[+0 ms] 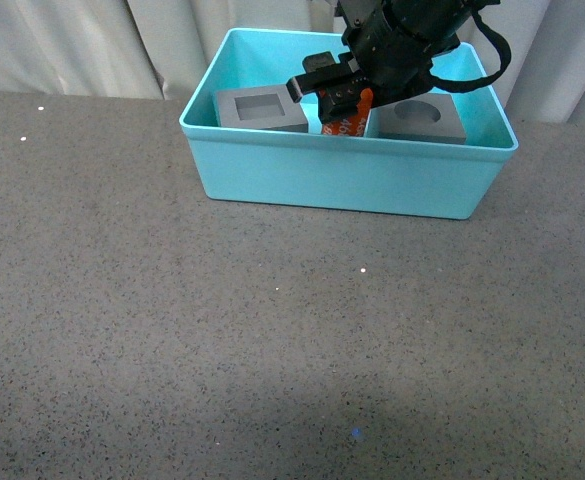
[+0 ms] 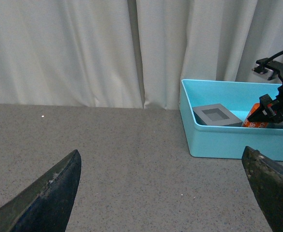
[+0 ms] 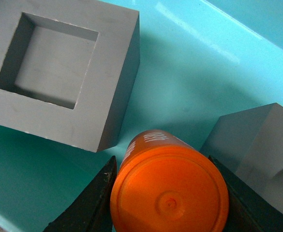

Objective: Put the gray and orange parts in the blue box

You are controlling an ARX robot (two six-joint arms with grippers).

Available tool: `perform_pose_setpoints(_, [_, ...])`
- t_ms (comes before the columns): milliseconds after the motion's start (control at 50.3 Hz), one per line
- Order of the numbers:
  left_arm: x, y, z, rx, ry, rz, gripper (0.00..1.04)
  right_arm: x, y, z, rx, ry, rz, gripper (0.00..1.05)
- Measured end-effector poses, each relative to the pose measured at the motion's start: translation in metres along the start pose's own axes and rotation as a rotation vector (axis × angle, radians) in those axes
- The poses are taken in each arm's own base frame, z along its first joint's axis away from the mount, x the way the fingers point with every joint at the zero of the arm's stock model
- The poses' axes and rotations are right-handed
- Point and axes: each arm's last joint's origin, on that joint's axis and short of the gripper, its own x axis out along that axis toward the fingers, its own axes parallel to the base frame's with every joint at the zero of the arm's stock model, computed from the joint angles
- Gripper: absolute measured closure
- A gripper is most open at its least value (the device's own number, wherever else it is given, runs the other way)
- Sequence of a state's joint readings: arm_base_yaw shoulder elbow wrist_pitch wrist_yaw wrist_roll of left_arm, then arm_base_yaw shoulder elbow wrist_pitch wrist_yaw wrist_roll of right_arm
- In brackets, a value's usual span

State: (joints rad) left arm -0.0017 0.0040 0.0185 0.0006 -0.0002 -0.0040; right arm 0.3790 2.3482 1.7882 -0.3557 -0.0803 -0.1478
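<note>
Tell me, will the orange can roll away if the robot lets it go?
Probably not far. The orange can is round and smooth, so it could roll, but the two gray cubes flank it inside the blue box.

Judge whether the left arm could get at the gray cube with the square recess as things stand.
Probably yes: that cube sits uncovered at the blue box's left end, while the right gripper holds the orange cylinder beside it.

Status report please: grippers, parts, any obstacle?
Right gripper shut on orange cylinder, inside blue box. Left gripper open, empty. Both gray cubes in box. No obstacle.
</note>
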Motion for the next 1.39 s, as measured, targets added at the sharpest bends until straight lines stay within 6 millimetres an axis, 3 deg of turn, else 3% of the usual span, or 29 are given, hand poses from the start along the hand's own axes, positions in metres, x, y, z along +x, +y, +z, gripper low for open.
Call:
perform_pose_setpoints(577, [0.000, 0.000, 0.000, 0.000, 0.000, 0.000, 0.07, 0.017, 0.002, -0.001, -0.015, 0.048, -0.027, 0.59])
perform_pose_setpoints(836, [0.000, 0.000, 0.000, 0.000, 0.000, 0.000, 0.07, 0.006, -0.001, 0.000, 0.013, -0.007, -0.013, 0.13])
perform_pose_setpoints(875, [0.000, 0.000, 0.000, 0.000, 0.000, 0.000, 0.07, 0.000, -0.002, -0.001, 0.013, -0.028, -0.017, 0.08])
perform_pose_setpoints(995, [0.000, 0.000, 0.000, 0.000, 0.000, 0.000, 0.07, -0.027, -0.005, 0.000, 0.015, -0.099, -0.032, 0.10])
perform_pose_setpoints(1174, [0.000, 0.000, 0.000, 0.000, 0.000, 0.000, 0.07, -0.100, -0.010, -0.002, 0.064, -0.286, -0.128, 0.10])
perform_pose_setpoints(1273, [0.000, 0.000, 0.000, 0.000, 0.000, 0.000, 0.07, -0.137, -0.013, -0.024, 0.127, -0.372, -0.216, 0.10])
perform_pose_setpoints(1393, [0.000, 0.000, 0.000, 0.000, 0.000, 0.000, 0.07, -0.166, -0.013, -0.061, 0.169, -0.454, -0.306, 0.10])
